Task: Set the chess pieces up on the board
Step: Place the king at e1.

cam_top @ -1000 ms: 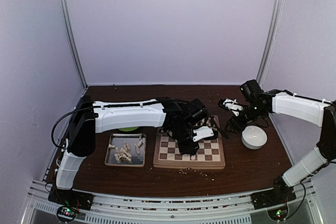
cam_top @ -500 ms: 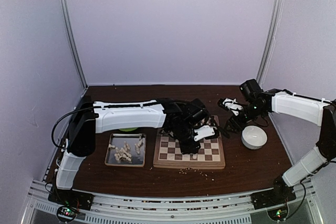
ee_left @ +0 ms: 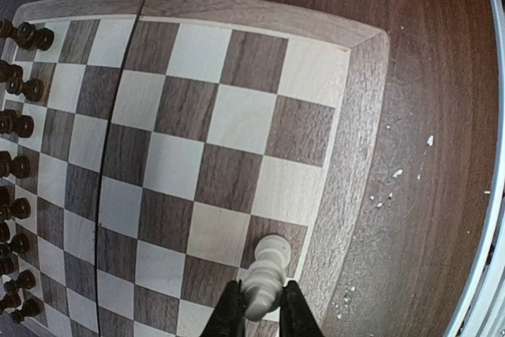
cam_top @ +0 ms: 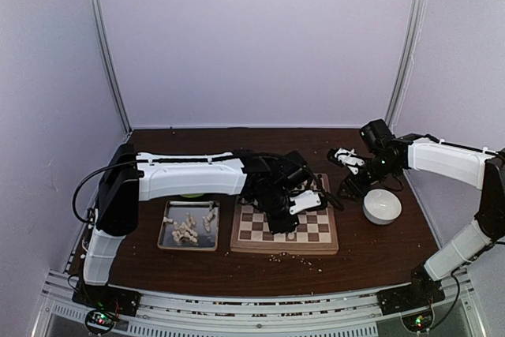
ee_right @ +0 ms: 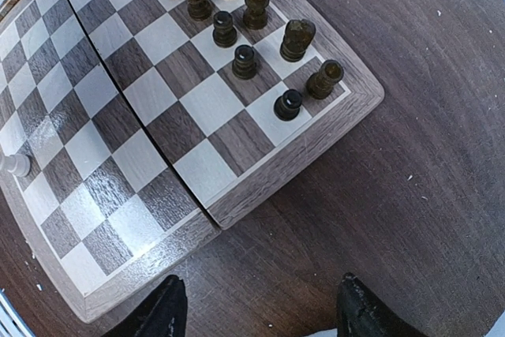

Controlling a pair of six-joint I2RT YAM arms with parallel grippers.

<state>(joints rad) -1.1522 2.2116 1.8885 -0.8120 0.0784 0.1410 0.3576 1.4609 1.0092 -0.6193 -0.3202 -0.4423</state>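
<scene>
In the top camera, the square wooden chessboard with light and dark brown fields lies in the middle of the dark brown wooden desk. The left hand is bent low over the near rows of the board. Just left of the board stands the silver rectangular metal tray, which keeps the loose cream-white chess pieces together within easy reach of this arm. The right hand hangs just right of the far right corner of the board, near a white round bowl.

In the left wrist camera, the two black fingers are clenched on one cream-white chess piece. It is held upright over a dark field in the last row, just beside the tan rim. I cannot tell if its base touches the field. The dark brown chess pieces stand in two rows along the opposite edge, so this side is probably meant for the white men.

In the right wrist camera, the fingers of the right hand are released and wide apart, with nothing between them, over bare desk beside the corner where the dark pieces stand. I think it waits there so as not to knock them.
</scene>
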